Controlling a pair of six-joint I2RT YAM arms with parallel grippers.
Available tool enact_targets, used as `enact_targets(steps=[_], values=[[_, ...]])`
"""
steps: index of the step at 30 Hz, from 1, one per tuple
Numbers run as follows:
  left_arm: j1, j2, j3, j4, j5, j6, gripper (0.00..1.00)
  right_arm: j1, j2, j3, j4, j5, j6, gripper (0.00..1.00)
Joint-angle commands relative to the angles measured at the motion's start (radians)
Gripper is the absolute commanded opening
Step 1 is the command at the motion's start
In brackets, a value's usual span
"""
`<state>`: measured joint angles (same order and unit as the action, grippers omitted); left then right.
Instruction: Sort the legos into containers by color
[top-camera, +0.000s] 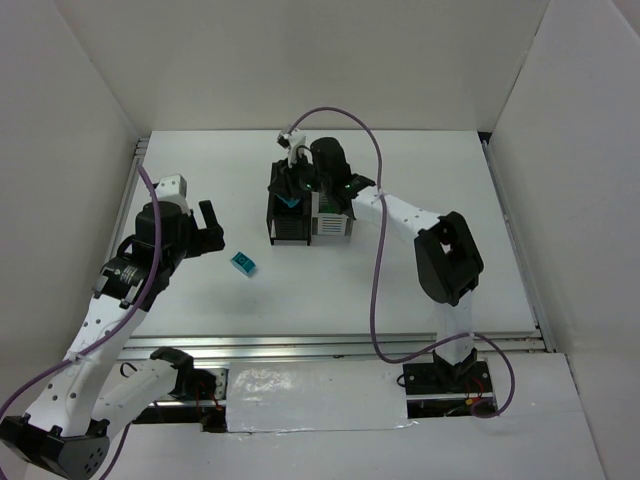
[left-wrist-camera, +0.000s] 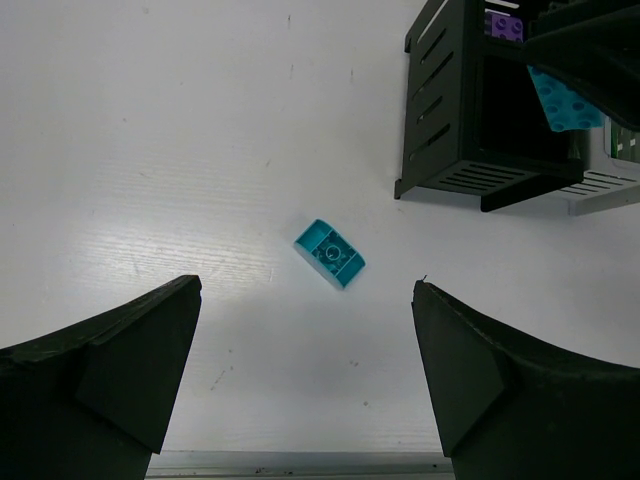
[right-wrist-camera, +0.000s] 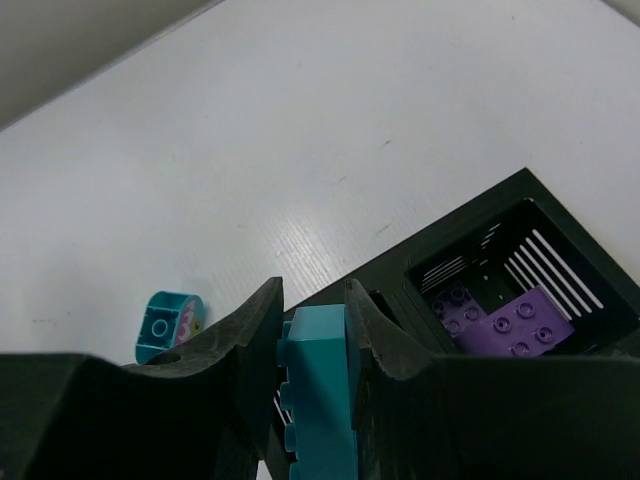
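grip: right end effector (right-wrist-camera: 312, 298) on lego (right-wrist-camera: 320, 400) over containers (right-wrist-camera: 450, 225); left end effector (left-wrist-camera: 306, 300) wide

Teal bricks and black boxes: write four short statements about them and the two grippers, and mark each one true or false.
1. The right gripper is shut on a teal plastic brick. True.
2. The left gripper grips a brick. False: its jaws stand wide open with nothing between them.
3. Purple studded bricks lie inside a black slatted box. True.
4. The small loose teal brick lies in a container. False: it lies on the white table, apart from the boxes.
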<state>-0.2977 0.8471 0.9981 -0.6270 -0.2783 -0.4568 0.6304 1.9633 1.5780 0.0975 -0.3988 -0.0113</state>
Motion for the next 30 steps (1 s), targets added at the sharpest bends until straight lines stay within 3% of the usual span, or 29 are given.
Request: enact_targets(steps=[1, 4, 6, 8, 10, 12, 18, 26, 30], values=[[0.005, -0.005, -0.009, 0.038, 0.016, 0.021, 1.00, 0.002, 0.025, 0.030, 0.045, -0.012, -0.016, 0.23], [0.005, -0.006, -0.009, 0.038, 0.018, 0.023, 1.00, 0.000, 0.025, 0.008, 0.060, -0.011, -0.016, 0.27], [0.005, -0.006, -0.010, 0.041, 0.024, 0.024, 1.00, 0.003, 0.023, 0.007, 0.062, -0.009, -0.018, 0.38], [0.006, -0.003, -0.010, 0.043, 0.030, 0.026, 0.99, 0.002, 0.020, 0.004, 0.065, 0.008, -0.006, 0.58], [0.005, -0.003, -0.010, 0.041, 0.031, 0.026, 1.00, 0.003, 0.002, -0.021, 0.093, 0.008, 0.005, 0.63], [0.005, -0.005, -0.010, 0.042, 0.028, 0.024, 1.00, 0.005, -0.020, -0.041, 0.111, 0.014, 0.010, 0.80], [0.005, -0.009, -0.006, 0.033, -0.004, 0.012, 0.99, 0.018, -0.084, -0.050, 0.075, -0.012, 0.010, 0.81], [0.023, -0.016, 0.043, -0.101, -0.318, -0.164, 1.00, 0.280, -0.098, 0.011, -0.194, 0.368, 0.065, 0.80], [0.042, -0.025, 0.076, -0.197, -0.464, -0.275, 0.99, 0.344, -0.021, 0.060, -0.344, 0.437, 0.163, 0.83]])
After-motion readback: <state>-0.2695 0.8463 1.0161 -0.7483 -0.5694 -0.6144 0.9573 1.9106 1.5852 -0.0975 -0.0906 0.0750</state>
